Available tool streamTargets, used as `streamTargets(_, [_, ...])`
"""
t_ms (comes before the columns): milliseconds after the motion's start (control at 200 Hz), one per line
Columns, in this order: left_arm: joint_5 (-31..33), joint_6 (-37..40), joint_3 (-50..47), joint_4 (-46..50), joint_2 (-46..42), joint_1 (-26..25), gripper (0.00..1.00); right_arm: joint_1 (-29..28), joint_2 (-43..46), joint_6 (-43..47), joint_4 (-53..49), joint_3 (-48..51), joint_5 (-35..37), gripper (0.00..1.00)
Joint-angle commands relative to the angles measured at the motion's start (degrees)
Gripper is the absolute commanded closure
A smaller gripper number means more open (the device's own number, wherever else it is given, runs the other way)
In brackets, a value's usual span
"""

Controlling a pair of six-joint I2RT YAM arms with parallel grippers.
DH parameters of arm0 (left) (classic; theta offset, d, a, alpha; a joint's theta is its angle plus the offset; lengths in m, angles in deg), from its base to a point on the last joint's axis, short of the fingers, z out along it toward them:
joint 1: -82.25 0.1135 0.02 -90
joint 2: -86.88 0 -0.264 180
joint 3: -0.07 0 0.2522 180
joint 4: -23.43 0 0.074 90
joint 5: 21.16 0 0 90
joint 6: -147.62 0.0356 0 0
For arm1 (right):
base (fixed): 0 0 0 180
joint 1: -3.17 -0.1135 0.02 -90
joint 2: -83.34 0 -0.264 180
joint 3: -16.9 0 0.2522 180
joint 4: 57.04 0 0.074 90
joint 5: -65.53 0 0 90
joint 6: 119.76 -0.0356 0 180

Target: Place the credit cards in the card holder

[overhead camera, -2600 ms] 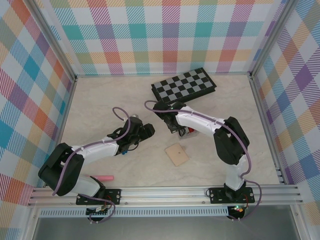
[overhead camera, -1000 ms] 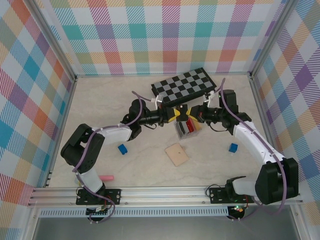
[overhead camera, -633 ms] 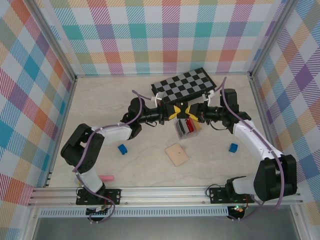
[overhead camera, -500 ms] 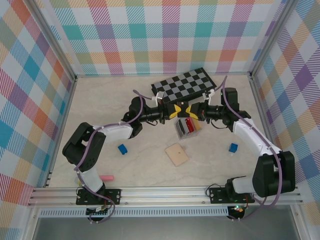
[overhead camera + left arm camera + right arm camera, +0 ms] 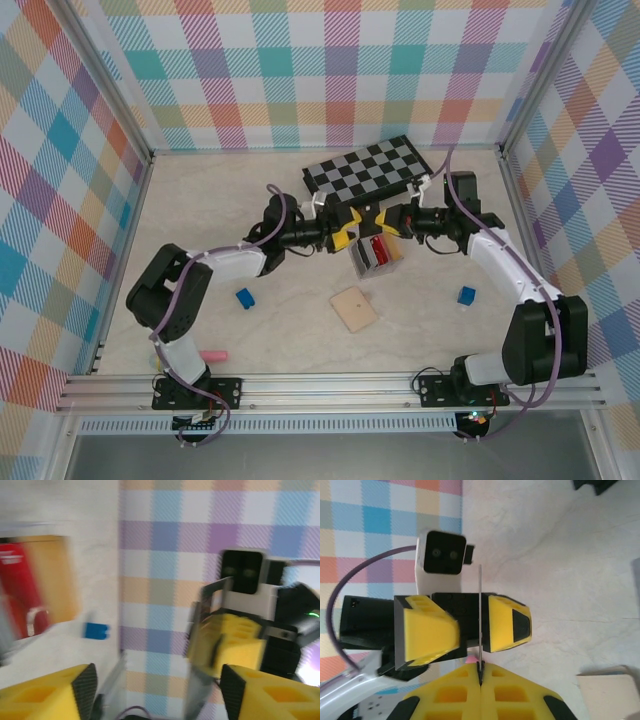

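the pale surface (image 5: 200, 220) carries everything, and both arms reach in over its middle so that the two claws meet tip to tip above it; beyond the claws, toward the back wall, a black-and-grey chessboard (image 5: 368, 167) lies flat; the card holder (image 5: 354, 308), a tan square, lies flat on the base side of the claws, past the small grey tray (image 5: 360, 262) and apart from it; that tray sits just on the base side of the claws, almost under them, with a red credit card (image 5: 377, 250) in it and something tan-yellow beside that.

the left claw (image 5: 348, 227) is spread wide, its yellow fingers (image 5: 427, 632) standing on either side of the gap; the right claw (image 5: 383, 222) is pressed together, pinching a thin credit card (image 5: 480, 605); the card shows edge-on as a grey line running straight out from the right claw's tips into the left claw's gap, nearer one finger than the other; whether it touches either finger cannot be told, nor its colour.

one small blue block (image 5: 245, 298) lies beside the left arm, on the base side of the left claw; another blue block (image 5: 466, 295) lies on the inner side of the right arm, well apart from the right claw; a pink pen (image 5: 211, 355) lies far from both claws, near the left arm's base.
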Motion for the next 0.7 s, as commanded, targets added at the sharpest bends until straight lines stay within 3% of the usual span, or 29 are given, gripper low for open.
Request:
streamTargets(0, [13.5,13.4,-0.1,30.8,-9.8,0.2,0.25,-1.6,6.4,7.8,-6.4,2.4,9.8,0.94])
streamTargets(105, [28.3,19.7,2.9,54.7,-15.0,-0.4,0.26,-7.6,13.8,15.6,-12.2,6.7,24.0,0.94])
streamTargets(190, [32.0,20.6,3.7,63.3,-17.7,-0.6,0.25,-12.6,17.6,18.9,-17.0,10.1,30.1,0.94])
streamTargets(280, [32.4,22.5,0.8,62.3,-21.7,-1.6,0.24,-16.0,19.4,16.4,-17.0,14.6,31.5,0.94])
streamTargets(345, [30.9,23.7,-3.6,56.8,-24.1,-2.3,0.23,-18.4,19.2,15.1,-14.3,17.7,31.4,0.96])
streamTargets(410, [29.7,24.1,-7.2,52.1,-25.7,-3.4,0.24,-22.0,18.9,15.8,-10.7,20.9,35.6,0.97])
streamTargets(515, [28.1,21.8,-6.2,55.1,-26.2,-5.9,0.24,-23.9,16.9,14.2,-13.1,18.1,34.5,0.97])
streamTargets(615, [34.5,24.0,-5.3,60.9,-26.0,-9.7,0.23,-26.4,16.1,15.7,-8.0,19.2,34.7,0.96])
streamTargets(695, [33.2,22.3,-7.2,58.4,-26.6,-10.5,0.23,-26.7,12.0,17.1,-10.8,16.5,34.2,0.96])
